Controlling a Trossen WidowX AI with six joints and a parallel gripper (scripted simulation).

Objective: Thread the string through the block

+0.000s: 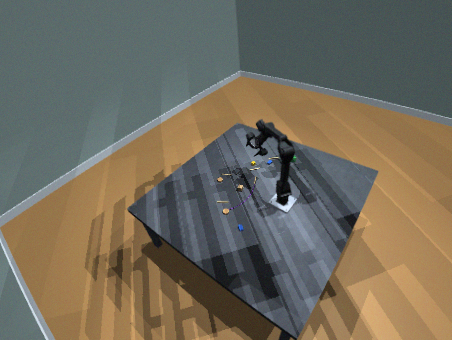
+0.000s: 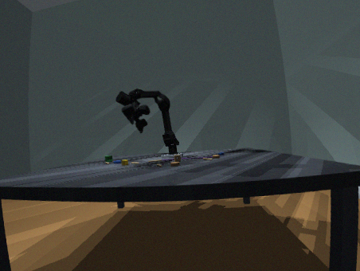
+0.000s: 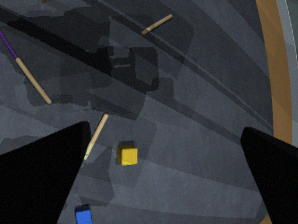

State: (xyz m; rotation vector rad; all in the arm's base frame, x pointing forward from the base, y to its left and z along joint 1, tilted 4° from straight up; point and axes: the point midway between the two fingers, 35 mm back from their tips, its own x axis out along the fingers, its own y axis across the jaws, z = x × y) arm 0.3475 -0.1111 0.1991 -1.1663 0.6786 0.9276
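Observation:
The wooden block stands on the table. The round wooden button lies on the table, with the purple string curving from it past the block. The string's stick lies flat at its free end, at the upper left of the wrist view. The string does not appear to go through the block; the hole cannot be made out. My gripper is open and empty, high above the table, with its fingers wide apart.
Loose sticks lie around. A yellow cube and a blue piece lie near the stick. Also present are a green piece, another blue piece and a small wooden piece.

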